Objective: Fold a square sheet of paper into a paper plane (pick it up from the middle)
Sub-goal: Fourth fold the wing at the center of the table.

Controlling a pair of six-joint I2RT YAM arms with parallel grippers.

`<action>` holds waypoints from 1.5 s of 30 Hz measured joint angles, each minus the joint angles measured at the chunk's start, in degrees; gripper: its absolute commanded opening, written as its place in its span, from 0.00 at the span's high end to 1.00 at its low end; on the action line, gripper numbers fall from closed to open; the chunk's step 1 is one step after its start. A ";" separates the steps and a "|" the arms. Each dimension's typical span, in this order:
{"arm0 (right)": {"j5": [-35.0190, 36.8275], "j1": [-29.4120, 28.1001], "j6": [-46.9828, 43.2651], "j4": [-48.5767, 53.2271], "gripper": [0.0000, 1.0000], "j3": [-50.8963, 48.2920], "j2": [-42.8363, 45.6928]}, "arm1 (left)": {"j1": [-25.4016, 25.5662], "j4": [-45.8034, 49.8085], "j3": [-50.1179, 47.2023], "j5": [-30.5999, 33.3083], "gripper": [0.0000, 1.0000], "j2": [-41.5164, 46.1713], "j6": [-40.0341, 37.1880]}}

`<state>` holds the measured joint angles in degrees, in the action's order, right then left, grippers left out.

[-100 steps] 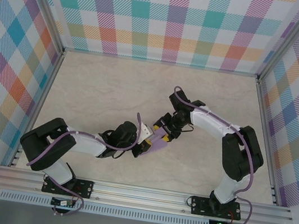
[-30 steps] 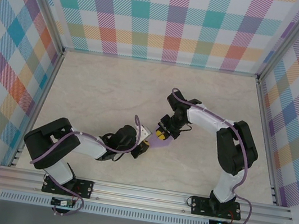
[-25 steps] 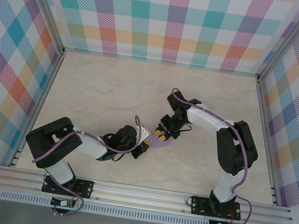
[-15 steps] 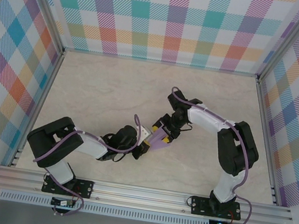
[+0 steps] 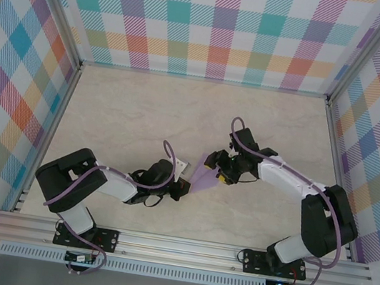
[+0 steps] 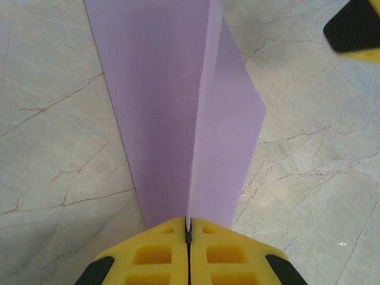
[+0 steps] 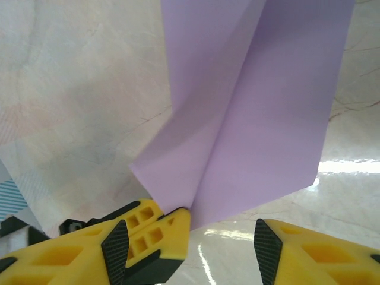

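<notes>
**Lavender sheet (image 5: 206, 176) part-way through folding, between the two grippers over the marbled table (image 5: 121, 117).** The left gripper (image 6: 188, 228) is closed tight. Its yellow fingers (image 6: 163, 237) meet with no gap and pinch the narrow end of the sheet exactly on its centre crease. From the pads the paper runs straight ahead and widens into two long panels. The panel to the right of the crease ends in a blunt corner partway along. The right gripper (image 5: 222, 174) stands at the far, wide end of the sheet, its fingers (image 7: 309, 258) well apart and clamping nothing. In the left wrist view, one black fingertip of the right gripper sits ahead and to the right of the closed pads, apart from the paper's edge. Progress, as judged: the sheet is not a flat square but a long tapered form with a raised middle crease. The lengthwise fold and at least some slanting folds therefore appear done, and the work is probably in its later half. Remaining, as judged: the two panels look unequal, so the wings likely need matching and pressing before a slim dart results. Whether the far end of the sheet rests on the table cannot be told.
</notes>
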<state>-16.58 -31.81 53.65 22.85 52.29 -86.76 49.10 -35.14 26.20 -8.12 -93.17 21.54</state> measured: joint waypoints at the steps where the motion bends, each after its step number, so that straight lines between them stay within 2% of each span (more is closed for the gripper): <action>1: -0.17 0.00 -0.26 -0.55 0.45 -0.48 -0.20 | 0.00 -0.02 0.00 0.00 0.95 -0.13 0.81; 8: -2.47 0.00 -2.36 -5.07 0.51 0.09 -5.75 | -0.11 -0.46 0.00 -1.25 0.95 -0.59 6.40; 21: -3.87 0.00 -5.09 -6.01 0.47 3.74 -12.59 | -0.92 -1.16 1.07 -3.65 0.95 -2.36 12.68; 37: -2.14 0.00 -6.49 -3.30 0.51 4.20 -13.60 | -1.40 -1.73 1.46 -4.92 0.95 -3.13 15.41; 43: -1.01 0.00 -6.58 -1.70 0.51 4.85 -14.75 | -1.60 -1.64 2.14 -5.42 0.88 -3.50 16.61; 45: -0.98 0.00 -6.58 -0.87 0.51 5.51 -15.23 | -1.64 -1.53 2.49 -5.77 0.82 -3.54 16.87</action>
<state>-17.56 -31.81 47.07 21.98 57.80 -102.00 47.46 -36.67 28.69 -13.89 -96.71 38.41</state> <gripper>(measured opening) 0.491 0.139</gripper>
